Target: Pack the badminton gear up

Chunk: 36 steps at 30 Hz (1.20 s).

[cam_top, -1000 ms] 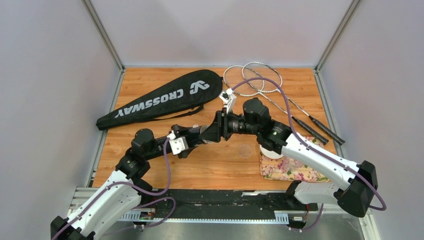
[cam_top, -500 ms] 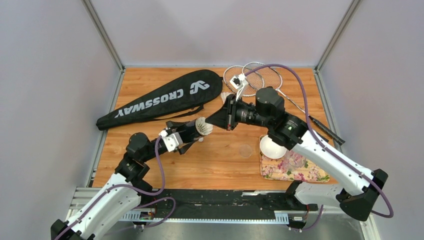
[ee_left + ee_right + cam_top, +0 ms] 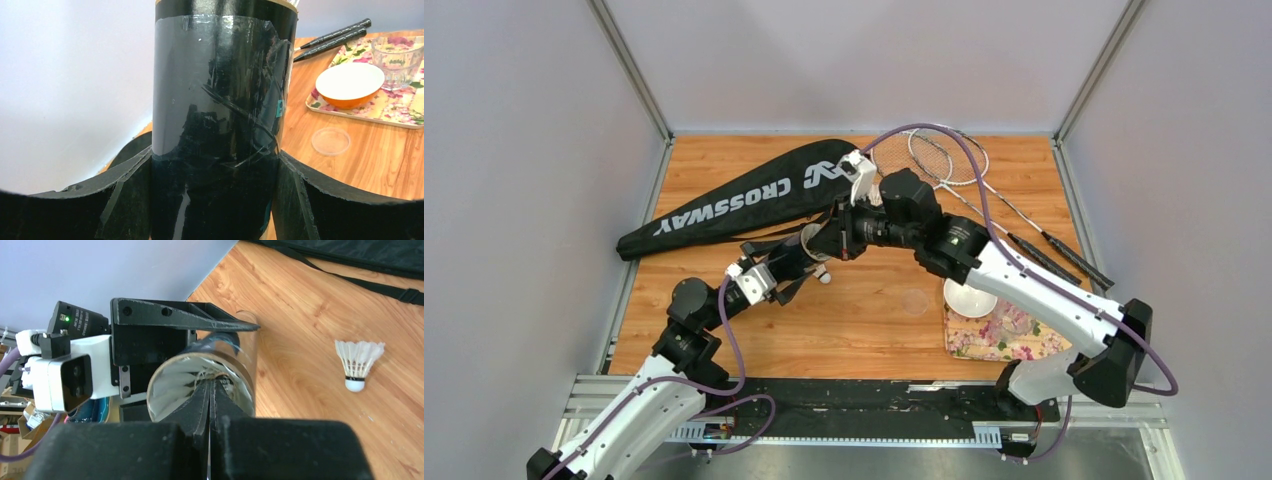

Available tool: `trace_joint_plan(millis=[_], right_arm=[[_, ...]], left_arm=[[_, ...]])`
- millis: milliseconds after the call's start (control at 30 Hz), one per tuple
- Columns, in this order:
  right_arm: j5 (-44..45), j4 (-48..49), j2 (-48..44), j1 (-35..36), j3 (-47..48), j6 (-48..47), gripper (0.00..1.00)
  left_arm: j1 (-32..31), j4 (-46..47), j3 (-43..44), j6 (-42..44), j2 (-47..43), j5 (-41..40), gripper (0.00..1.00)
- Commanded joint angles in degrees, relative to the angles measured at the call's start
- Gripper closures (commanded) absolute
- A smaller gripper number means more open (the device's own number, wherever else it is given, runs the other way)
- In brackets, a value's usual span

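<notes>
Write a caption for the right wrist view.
Shut right gripper at the tube mouth; a shuttlecock lies on the table.

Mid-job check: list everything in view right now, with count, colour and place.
racket bag: one, black, white CROSSWAY lettering, far left
rackets: two, silver, black handles, far right
tube: one, dark, in the left gripper
shuttlecocks: three seen, white; two on the table, one inside the tube
bowl: one, white inside, orange outside, on the tray
glass: one, clear, on the tray
tray: one, flower-patterned, near right
lid: one, clear, beside the tray
table: one, wood
left gripper: clamped on the tube
right gripper: shut, tips at the tube's mouth
</notes>
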Motion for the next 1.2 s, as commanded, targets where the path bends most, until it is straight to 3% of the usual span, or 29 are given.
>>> trace_joint_plan(millis=[0,200,300,367,400,433,533,633,733,867,933,1033,1167], right_arm=[[1.7,0.6,3.9,2.0,5.6,-1.5,1.00],[1.1,-4.6,8.7,2.9,11.4,-2.7,1.00],[1.1,-12.5,11.3,3.0,15.8,-6.2,1.00],[5.7,-15.7,8.1,3.0,17.6,-7.9,0.98],[7.6,-13.4,5.4,2.8,16.3,-9.3,0.92],[13.1,-11.6,-1.6,2.6,14.7,-9.6,0.72],[21.0,0.3,-11.6,-0.2,2.6,-9.3,0.34],[19.9,-0.6,-14.8,-8.9,-0.9,-6.1,0.24],[9.4,-0.9,-11.1,-17.5,-2.3,-6.5,0.21],[-0.1,-3.5,-0.7,-22.6,1.2,-13.5,0.21],[3.9,-9.4,8.0,-22.7,7.3,-13.4,0.23],[9.8,-13.8,18.3,-21.7,14.1,-3.0,0.27],[21.3,-20.7,29.3,-16.4,23.5,13.7,0.23]], left_arm=[[-0.1,5.8,0.3,-3.1,-0.6,-0.3,0.90],[-0.1,5.3,0.3,-2.4,-0.9,0.8,0.91],[-0.1,5.2,0.4,-2.4,-0.8,1.2,0.91],[-0.1,5.0,0.4,-2.6,-0.8,-1.3,0.92],[-0.1,4.8,0.4,-2.7,-0.9,-2.7,0.92],[-0.1,4.6,0.3,-2.7,-1.0,-4.4,0.92],[0.0,3.7,0.3,-2.1,-1.6,-12.1,0.92],[0.0,3.3,0.2,-1.4,-2.1,-16.0,0.92],[0.0,3.3,0.0,-1.2,-2.6,-16.8,0.92],[0.0,3.5,-0.3,-0.6,-4.0,-18.3,0.92],[0.0,3.5,-0.5,-0.3,-4.7,-20.1,0.92],[0.1,3.6,-0.8,-0.1,-6.3,-25.0,0.92],[0.7,4.3,-1.5,0.1,-9.4,-33.0,0.91]])
